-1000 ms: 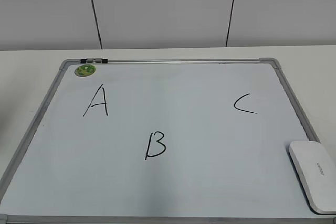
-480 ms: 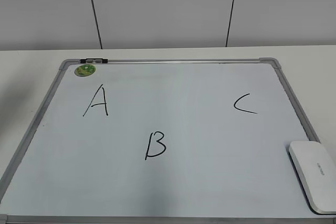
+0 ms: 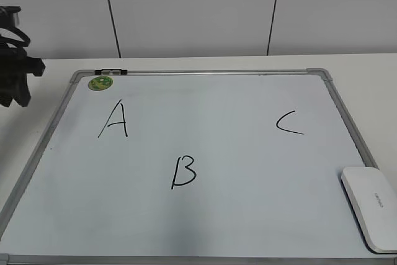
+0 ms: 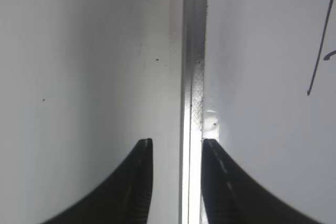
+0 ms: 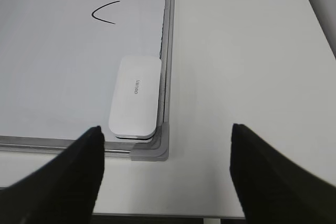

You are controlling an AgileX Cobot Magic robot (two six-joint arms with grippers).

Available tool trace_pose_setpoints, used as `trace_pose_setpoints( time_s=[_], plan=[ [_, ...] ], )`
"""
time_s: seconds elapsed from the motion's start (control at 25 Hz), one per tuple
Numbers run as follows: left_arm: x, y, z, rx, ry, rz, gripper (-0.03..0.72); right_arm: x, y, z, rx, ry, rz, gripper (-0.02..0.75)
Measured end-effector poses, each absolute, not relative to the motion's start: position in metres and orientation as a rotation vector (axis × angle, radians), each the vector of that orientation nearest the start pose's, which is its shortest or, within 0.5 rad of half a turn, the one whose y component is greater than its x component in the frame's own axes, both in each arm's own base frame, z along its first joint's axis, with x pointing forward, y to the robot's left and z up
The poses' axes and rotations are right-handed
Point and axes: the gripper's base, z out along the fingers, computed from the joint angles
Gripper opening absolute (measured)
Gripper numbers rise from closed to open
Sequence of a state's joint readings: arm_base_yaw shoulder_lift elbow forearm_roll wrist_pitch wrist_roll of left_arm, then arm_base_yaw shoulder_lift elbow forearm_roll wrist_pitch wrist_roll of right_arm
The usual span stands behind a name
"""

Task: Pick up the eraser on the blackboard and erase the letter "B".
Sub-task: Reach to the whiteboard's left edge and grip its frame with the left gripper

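The blackboard (image 3: 205, 74) is a silver-framed whiteboard lying flat with black letters A (image 3: 115, 120), B (image 3: 184, 172) and C (image 3: 289, 122). The white eraser (image 3: 370, 207) lies on its near right corner; it also shows in the right wrist view (image 5: 135, 97), next to the grey corner cap (image 5: 151, 149). My right gripper (image 5: 166, 127) is wide open and empty, hovering over the table's front edge just short of the eraser. My left gripper (image 4: 177, 145) is open and empty above the board's left frame rail (image 4: 193, 77). The left arm (image 3: 15, 66) shows at the far left.
A round green magnet (image 3: 100, 82) sits at the board's far left corner, beside a small dark clip (image 3: 111, 71) on the top rail. White table (image 5: 252, 51) extends to the right of the board. A panelled wall (image 3: 198, 10) stands behind.
The left arm has come into the exterior view at the far left, beside the board's far left corner. The eraser and the letters have not moved.
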State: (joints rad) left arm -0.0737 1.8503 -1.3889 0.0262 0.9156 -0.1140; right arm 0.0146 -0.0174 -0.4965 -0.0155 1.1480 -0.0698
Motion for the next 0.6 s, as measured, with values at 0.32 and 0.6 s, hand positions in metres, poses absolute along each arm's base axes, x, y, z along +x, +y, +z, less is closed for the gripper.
trace_pose_setpoints(
  time_s=[0.32,0.6],
  plan=[
    [0.397,-0.031,0.195,-0.029,2.957,0.004,0.241,-0.011,-0.001,0.269,-0.088,2.116,-0.052,0.554],
    [0.402,-0.031,0.169,-0.024,3.024,0.014,0.241,-0.011,-0.001,0.269,-0.088,2.116,-0.052,0.554]
  ],
)
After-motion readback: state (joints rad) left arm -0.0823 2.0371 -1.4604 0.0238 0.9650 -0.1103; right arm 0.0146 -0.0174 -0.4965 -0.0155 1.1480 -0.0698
